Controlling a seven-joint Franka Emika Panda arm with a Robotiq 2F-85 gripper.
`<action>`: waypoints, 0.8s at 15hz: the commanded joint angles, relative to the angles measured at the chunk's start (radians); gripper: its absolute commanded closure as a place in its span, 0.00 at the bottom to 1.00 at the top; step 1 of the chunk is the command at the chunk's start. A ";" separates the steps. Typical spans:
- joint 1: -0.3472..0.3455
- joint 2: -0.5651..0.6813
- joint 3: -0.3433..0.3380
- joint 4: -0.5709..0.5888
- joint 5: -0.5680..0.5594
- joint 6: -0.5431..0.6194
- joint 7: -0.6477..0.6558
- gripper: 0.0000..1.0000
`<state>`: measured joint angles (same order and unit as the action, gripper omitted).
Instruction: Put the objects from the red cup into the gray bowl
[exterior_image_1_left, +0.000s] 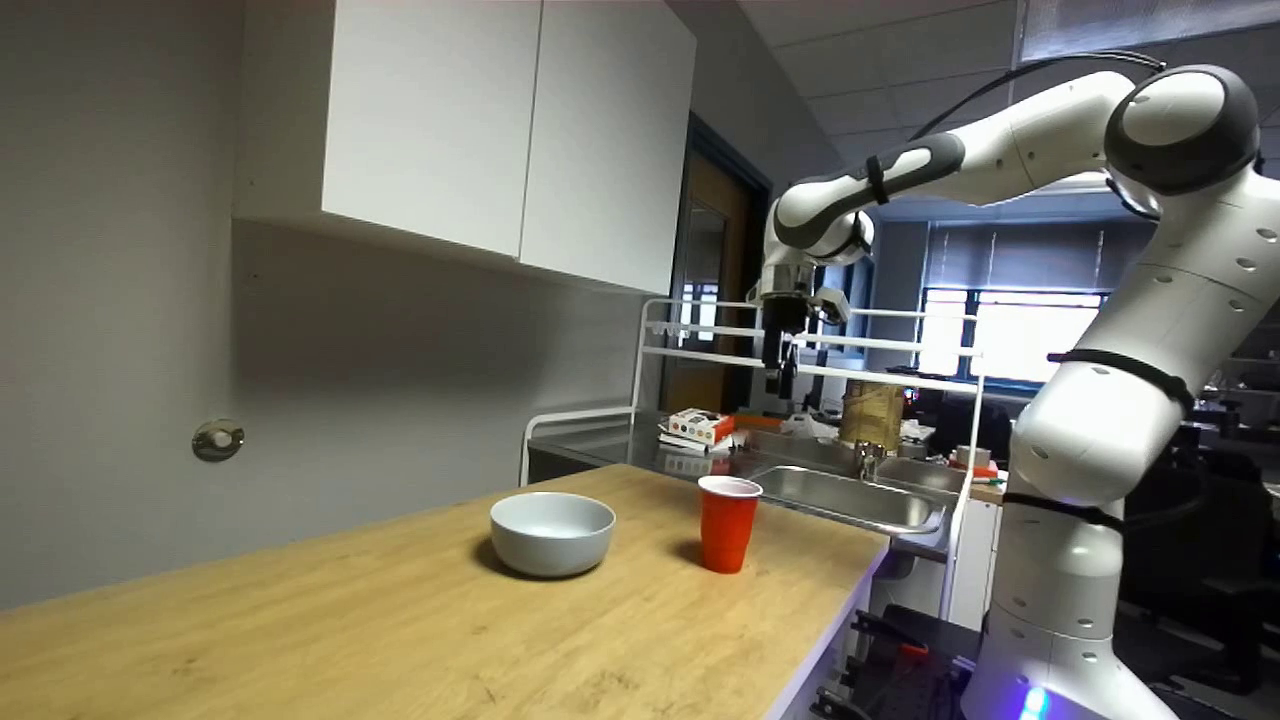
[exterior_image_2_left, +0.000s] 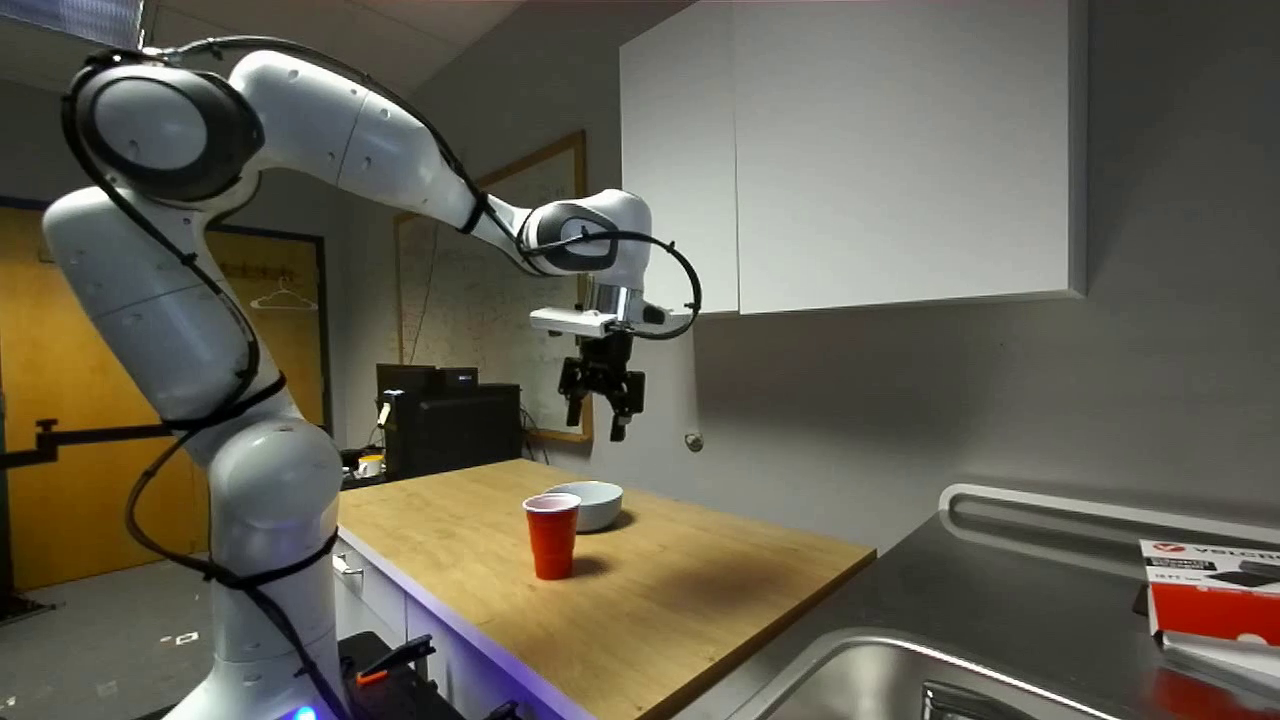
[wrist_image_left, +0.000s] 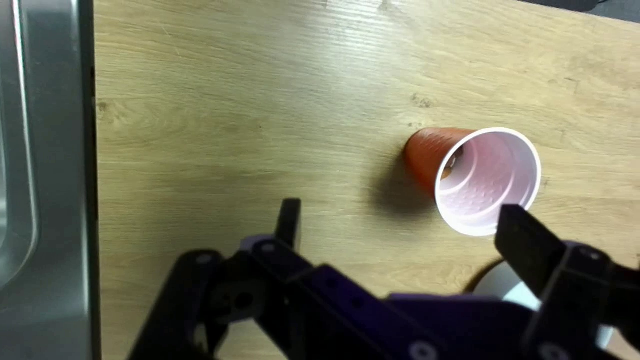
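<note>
Clearly, the black two-fingered pincer (exterior_image_2_left: 597, 420) is released: its fingers stand wide apart in the wrist view, and it hangs in the air at the end of the white, glossy, jointed arm (exterior_image_2_left: 380, 150). Below the pincer and well apart from it, the white-rimmed, bright red, tapered plastic cup (exterior_image_1_left: 727, 535) stands upright on the pale, wood-grained countertop (exterior_image_1_left: 400, 640). In the wrist view the fingertip at the picture's right hides part of the cup's rim, though both exterior views place the pincer well above the cup. Deep inside the cup, and so also lower than the pincer, lies a small brownish thing (wrist_image_left: 447, 172), largely hidden by the rim. Likewise below the pincer, the light gray, shallow round bowl (exterior_image_1_left: 552, 550) sits upright on the countertop, near the cup but apart from it; in the wrist view the same finger covers much of it.

To the pincer's left in the wrist view, past the countertop's edge, is the silvery metal sink (wrist_image_left: 15, 165). In both exterior views the white, flat-fronted wall cabinet (exterior_image_2_left: 870, 160) reaches higher than the pincer, and the red-and-white cardboard box (exterior_image_2_left: 1215, 595) lies lower than it, near the sink. In an exterior view, the white metal rack (exterior_image_1_left: 880, 376) shows behind the pincer.
</note>
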<state>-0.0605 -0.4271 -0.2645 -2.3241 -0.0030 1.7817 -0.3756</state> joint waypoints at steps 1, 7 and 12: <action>0.004 0.102 0.032 0.025 0.067 -0.020 0.043 0.00; -0.003 0.246 0.087 0.027 0.164 -0.053 0.158 0.00; -0.001 0.367 0.128 0.037 0.199 -0.043 0.263 0.00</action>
<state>-0.0547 -0.1295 -0.1660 -2.3228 0.1748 1.7536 -0.1800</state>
